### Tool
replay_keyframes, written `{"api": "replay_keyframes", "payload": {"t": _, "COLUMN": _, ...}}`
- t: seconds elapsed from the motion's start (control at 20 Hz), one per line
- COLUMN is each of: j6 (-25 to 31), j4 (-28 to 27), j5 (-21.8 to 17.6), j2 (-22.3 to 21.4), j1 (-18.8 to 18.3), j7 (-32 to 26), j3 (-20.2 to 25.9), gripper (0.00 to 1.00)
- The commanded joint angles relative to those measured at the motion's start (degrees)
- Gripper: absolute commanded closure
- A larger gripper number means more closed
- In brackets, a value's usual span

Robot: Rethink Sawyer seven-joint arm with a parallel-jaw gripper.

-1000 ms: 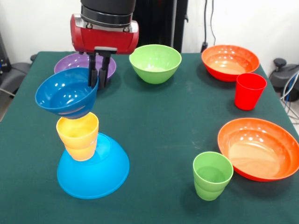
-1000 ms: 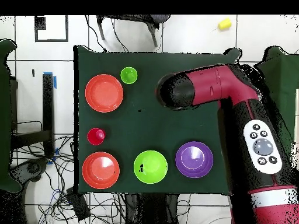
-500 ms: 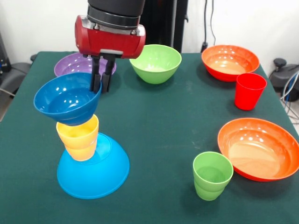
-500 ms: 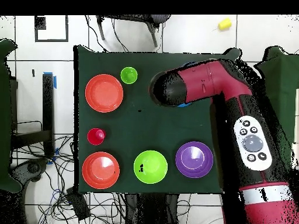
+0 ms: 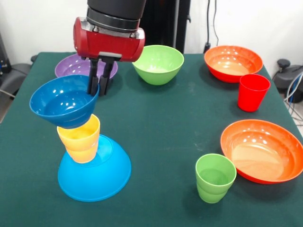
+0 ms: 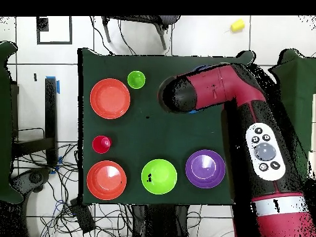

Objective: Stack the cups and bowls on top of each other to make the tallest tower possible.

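One camera sits across the table [image 5: 161,123], facing the robot, close and angled down. The other looks straight down from high above, base at bottom. Both share the tabletop [image 6: 154,129].

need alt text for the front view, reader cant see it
A red gripper grips the rim of a tilted dark blue bowl above a yellow cup on an upturned light blue bowl. Purple, green and two orange bowls, a red cup and a green cup stand apart on the green table.
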Motion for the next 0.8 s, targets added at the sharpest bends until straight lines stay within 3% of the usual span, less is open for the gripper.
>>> {"api": "replay_keyframes", "payload": {"t": 0.05, "j6": 0.9, "j4": -1.4, "j5": -2.2, "j2": 3.1, "j1": 2.5, "j7": -1.0, "j3": -3.4, "gripper": 1.00}}
{"api": "replay_keyframes", "payload": {"t": 0.3, "j6": 2.3, "j4": -1.3, "j5": -2.8, "j2": 3.1, "j1": 3.2, "j7": -1.4, "j3": -4.8, "gripper": 1.00}}
{"api": "replay_keyframes", "payload": {"t": 0.8, "j6": -0.1, "j4": 0.1, "j5": -0.7, "j2": 3.2, "j1": 3.7, "j7": 0.6, "j3": -5.2, "gripper": 1.00}}
